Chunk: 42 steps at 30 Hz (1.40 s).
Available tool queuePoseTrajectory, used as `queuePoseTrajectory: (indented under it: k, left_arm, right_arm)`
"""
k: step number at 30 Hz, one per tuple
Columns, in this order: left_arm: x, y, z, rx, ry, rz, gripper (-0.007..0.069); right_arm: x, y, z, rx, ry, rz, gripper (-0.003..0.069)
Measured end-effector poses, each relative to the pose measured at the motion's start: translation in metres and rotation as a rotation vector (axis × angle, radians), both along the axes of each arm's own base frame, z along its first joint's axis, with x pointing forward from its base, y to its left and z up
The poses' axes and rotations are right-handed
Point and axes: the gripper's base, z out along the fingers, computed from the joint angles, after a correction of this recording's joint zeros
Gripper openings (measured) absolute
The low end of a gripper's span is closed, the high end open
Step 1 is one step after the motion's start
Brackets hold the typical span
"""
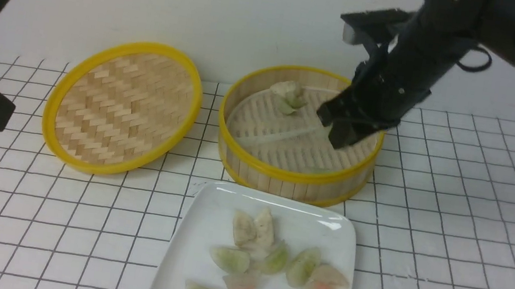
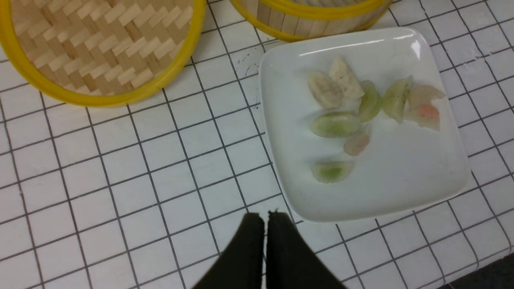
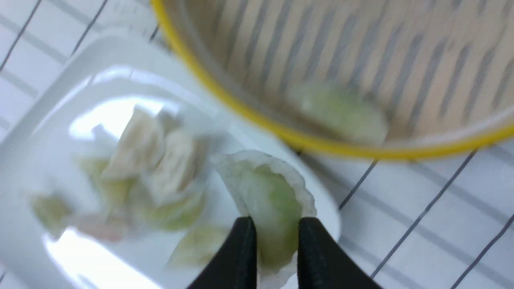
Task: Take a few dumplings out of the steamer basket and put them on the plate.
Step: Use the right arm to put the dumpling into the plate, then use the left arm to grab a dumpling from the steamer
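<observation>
White gridded table (image 1: 454,217) fills the front view, with a plain pale wall (image 1: 256,13) behind. The basket (image 1: 294,172) sits at the centre of the frame. Its lid (image 1: 122,105) lies to the left of it, and the plate (image 1: 207,218) is at the lower centre, just in front of the basket. About eight dumplings (image 1: 275,259) lie in a loose cluster on the plate. A pale clump (image 1: 289,96) (one dumpling or two, I cannot tell) rests at the basket's far side. The right wrist view shows another dumpling (image 3: 337,112) inside, against the basket wall.

The right claw (image 1: 344,134) hangs over the right half of the basket. It is clamped on a green dumpling (image 3: 273,200), pinched across its middle with the frilled edge free. The left claw (image 2: 265,216) is closed on nothing, over bare table with the plate ahead of it.

The step in hand looks like the carry: the pick is made and the placing is not yet done. With so many dumplings on the plate, the task seems far along. The next move calls for clearing the yellow rim and travelling toward the lower centre of the frame. The claw should then lower over a bare patch of plate and open gently, since the soft skin may cling to a finger.
</observation>
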Motion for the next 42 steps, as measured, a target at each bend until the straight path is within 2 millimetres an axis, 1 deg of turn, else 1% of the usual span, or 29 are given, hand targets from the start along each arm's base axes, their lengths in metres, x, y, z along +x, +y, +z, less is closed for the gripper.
queuePoseTrajectory:
  k: [1, 2, 3, 6, 7, 8, 10, 12, 14, 15, 16, 18, 20, 22, 23, 24, 25, 26, 27, 30, 32, 33, 35, 37, 38, 39, 40, 41, 42]
  left_arm:
    - [0.000, 0.000, 0.000, -0.002, -0.001, -0.001, -0.0006]
    - [0.000, 0.000, 0.000, -0.003, 0.000, -0.001, -0.0006]
    - [0.000, 0.000, 0.000, -0.005, 0.000, -0.002, -0.0006]
    - [0.000, 0.000, 0.000, -0.006, 0.000, -0.002, -0.0006]
    - [0.000, -0.001, 0.000, -0.007, 0.001, -0.003, -0.0006]
    - [0.000, -0.001, 0.000, -0.011, 0.003, -0.004, -0.0006]
    - [0.001, -0.002, -0.001, -0.013, 0.008, -0.006, -0.0006]
    - [0.008, -0.004, -0.004, -0.016, 0.032, -0.008, -0.0006]
    - [0.013, -0.005, -0.006, -0.018, 0.049, -0.010, -0.0006]
    - [0.024, -0.008, -0.010, -0.017, 0.078, -0.012, -0.0006]
    - [0.033, -0.010, -0.013, -0.015, 0.101, -0.012, -0.0006]
    - [0.050, -0.014, -0.020, -0.012, 0.140, -0.016, -0.0006]
    - [0.074, -0.020, -0.029, 0.003, 0.174, -0.037, -0.0006]
    - [0.094, -0.024, -0.033, 0.007, 0.182, -0.050, -0.0006]
    - [0.113, -0.029, -0.036, 0.004, 0.188, -0.057, -0.0006]
    - [0.116, -0.029, -0.036, 0.002, 0.191, -0.057, -0.0006]
    - [0.137, -0.035, -0.039, -0.003, 0.192, -0.072, -0.0006]
    - [0.154, -0.040, -0.041, -0.010, 0.195, -0.087, -0.0006]
    - [0.174, -0.048, -0.042, -0.016, 0.182, -0.116, -0.0006]
    - [0.221, -0.066, -0.060, 0.013, 0.173, -0.195, -0.0006]
    - [0.246, -0.080, -0.070, 0.031, 0.150, -0.245, -0.0006]
    - [0.254, -0.085, -0.074, 0.034, 0.142, -0.259, -0.0006]
    - [0.282, -0.102, -0.088, 0.042, 0.112, -0.299, -0.0006]
    - [0.303, -0.115, -0.103, 0.043, 0.092, -0.322, -0.0006]
    - [0.304, -0.116, -0.105, 0.046, 0.089, -0.329, -0.0006]
    - [0.316, -0.122, -0.113, 0.054, 0.063, -0.351, -0.0005]
    - [0.324, -0.126, -0.123, 0.064, 0.049, -0.375, -0.0001]
    - [0.336, -0.130, -0.141, 0.086, 0.036, -0.416, 0.0007]
    - [0.341, -0.131, -0.145, 0.092, 0.018, -0.434, 0.0016]
  right_arm:
    - [-0.016, 0.000, -0.003, 0.003, 0.037, 0.010, 0.0107]
    - [-0.019, -0.001, -0.004, 0.000, 0.044, 0.009, 0.0107]
    - [-0.042, 0.001, -0.013, 0.002, 0.099, 0.027, 0.0107]
    - [-0.065, 0.012, -0.030, 0.007, 0.138, 0.055, 0.0107]
    - [-0.076, 0.019, -0.044, -0.001, 0.157, 0.075, 0.0107]
    - [-0.082, 0.024, -0.053, -0.009, 0.175, 0.087, 0.0111]
    - [-0.090, 0.030, -0.060, -0.015, 0.194, 0.106, 0.0128]
    - [-0.098, 0.040, -0.067, -0.028, 0.213, 0.141, 0.0174]
    - [-0.101, 0.043, -0.069, -0.031, 0.216, 0.151, 0.0213]
    - [-0.102, 0.044, -0.069, -0.033, 0.215, 0.157, 0.0274]
    - [-0.102, 0.044, -0.069, -0.033, 0.213, 0.156, 0.0314]
    - [-0.101, 0.044, -0.069, -0.039, 0.208, 0.159, 0.0375]
    - [-0.100, 0.042, -0.068, -0.061, 0.197, 0.171, 0.0438]
    - [-0.099, 0.041, -0.064, -0.083, 0.198, 0.185, 0.0470]
    - [-0.098, 0.041, -0.060, -0.090, 0.202, 0.191, 0.0476]
    - [-0.098, 0.041, -0.060, -0.092, 0.204, 0.191, 0.0476]
    - [-0.096, 0.039, -0.054, -0.090, 0.200, 0.189, 0.0472]
    - [-0.095, 0.037, -0.049, -0.084, 0.190, 0.182, 0.0463]
    - [-0.093, 0.032, -0.040, -0.075, 0.170, 0.172, 0.0440]
    - [-0.093, 0.017, -0.016, -0.042, 0.109, 0.139, 0.0384]
    - [-0.094, 0.004, 0.001, -0.026, 0.065, 0.114, 0.0340]
    - [-0.094, -0.001, 0.006, -0.021, 0.050, 0.102, 0.0321]
    - [-0.098, -0.017, 0.028, 0.004, -0.008, 0.064, 0.0269]
    - [-0.102, -0.031, 0.044, 0.026, -0.048, 0.020, 0.0229]
    - [-0.103, -0.033, 0.047, 0.030, -0.058, 0.015, 0.0225]
    - [-0.108, -0.042, 0.058, 0.046, -0.086, -0.018, 0.0203]
    - [-0.110, -0.047, 0.064, 0.056, -0.099, -0.038, 0.0190]
    - [-0.115, -0.055, 0.074, 0.069, -0.124, -0.067, 0.0176]
    - [-0.119, -0.059, 0.079, 0.077, -0.137, -0.077, 0.0171]
